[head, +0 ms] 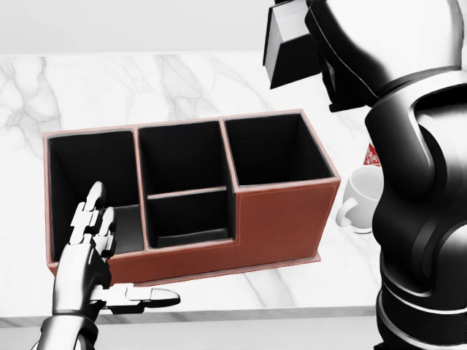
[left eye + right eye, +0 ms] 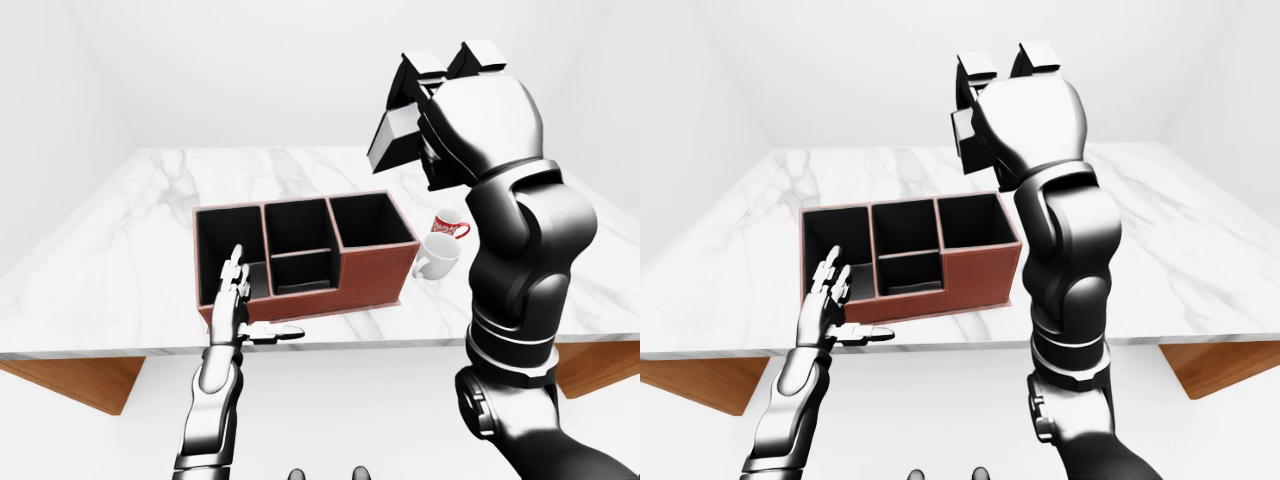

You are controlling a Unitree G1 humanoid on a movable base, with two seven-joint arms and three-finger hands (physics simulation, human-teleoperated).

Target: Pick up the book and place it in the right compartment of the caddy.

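The left hand [image 1: 91,251] hovers at the caddy's [image 1: 284,219] lower-left corner, fingers [image 1: 93,211] spread and empty, thumb pointing right along the desk [image 1: 87,87] edge. In the head view the caddy's right compartment [image 1: 273,149] stands open and bare. Above it and a little to the right, the book [image 1: 288,40] is carried high in the right hand [image 2: 470,95]; fingers [image 2: 485,55] appear curled over its top, though the exact contact is hidden. It looks rigid and fairly thick, probably weighty, best clamped across its covers. A mug [image 1: 357,200] peeks past the arm.
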